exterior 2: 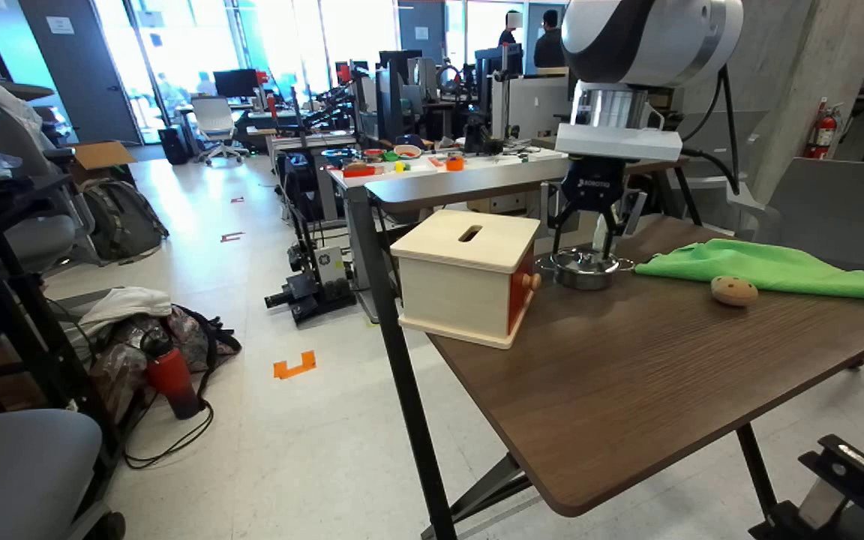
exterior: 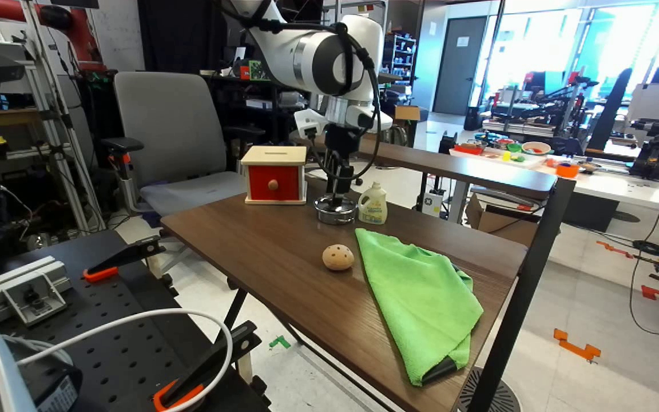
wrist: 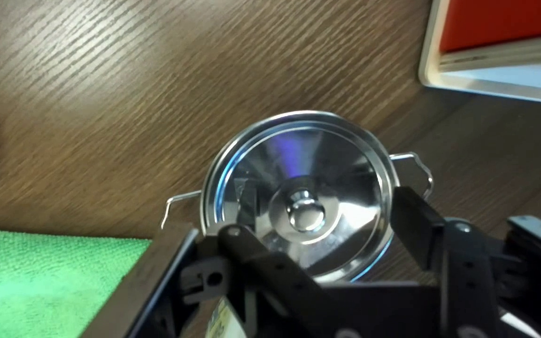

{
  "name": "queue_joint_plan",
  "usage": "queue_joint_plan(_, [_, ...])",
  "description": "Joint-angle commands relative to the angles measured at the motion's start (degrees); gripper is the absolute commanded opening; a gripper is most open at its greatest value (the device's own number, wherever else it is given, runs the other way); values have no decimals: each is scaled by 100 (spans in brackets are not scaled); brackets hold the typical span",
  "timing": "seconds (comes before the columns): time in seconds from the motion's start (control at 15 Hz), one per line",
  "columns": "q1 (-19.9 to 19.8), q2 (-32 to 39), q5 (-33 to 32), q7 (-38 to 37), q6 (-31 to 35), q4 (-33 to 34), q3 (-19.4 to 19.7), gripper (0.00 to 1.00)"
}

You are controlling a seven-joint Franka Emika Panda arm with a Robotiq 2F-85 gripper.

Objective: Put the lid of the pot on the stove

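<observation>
The fingers [wrist: 413, 223] stand spread over the lid [wrist: 298, 180], one to either side of its knob [wrist: 306, 216], pinching nothing; whether a tip touches the metal I cannot tell. The lid lies on the pot [exterior 2: 584, 280], which stands on the table [exterior 2: 672, 375]. It is polished metal, so it should be stiff, fairly light and hard to break, but slippery. The knob looks the place to take hold: small, rounded and central, it calls for a low closing, beneath the bulge, so the lid neither squirts free nor tips. A squeeze at the rim would likely skid, or drag the pot along. Farther out, a detergent bottle [exterior: 373, 207] stands near the pot, limiting a swing that way, and the wooden box [exterior 2: 462, 281] with a red front, presumably the stove, stands on the opposite side, near enough that a level carry should be short.
</observation>
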State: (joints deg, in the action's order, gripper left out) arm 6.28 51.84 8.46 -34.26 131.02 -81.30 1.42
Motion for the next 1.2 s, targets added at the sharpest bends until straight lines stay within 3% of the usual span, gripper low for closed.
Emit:
queue_joint_plan(0.0, [30,165,-63,168,-276,373,92,75])
queue_joint_plan(0.07, [34,171,-73,191,-320,395,103,74])
queue_joint_plan(0.4, [86,225,-119,310,-361,377,156,48])
queue_joint_plan(0.47, [93,243,-124,323,-360,382,165,53])
queue_joint_plan(0.6, [102,249,-135,351,-364,401,180,47])
queue_joint_plan(0.67, [107,251,-139,359,-360,412,189,27])
queue_joint_plan(0.87, [112,249,-146,405,-361,456,199,3])
queue_joint_plan(0.93, [117,230,-145,424,-354,433,194,0])
queue_joint_plan(1.0, [123,221,-151,438,-348,419,197,5])
queue_joint_plan(1.13, [135,188,-167,473,-342,382,200,5])
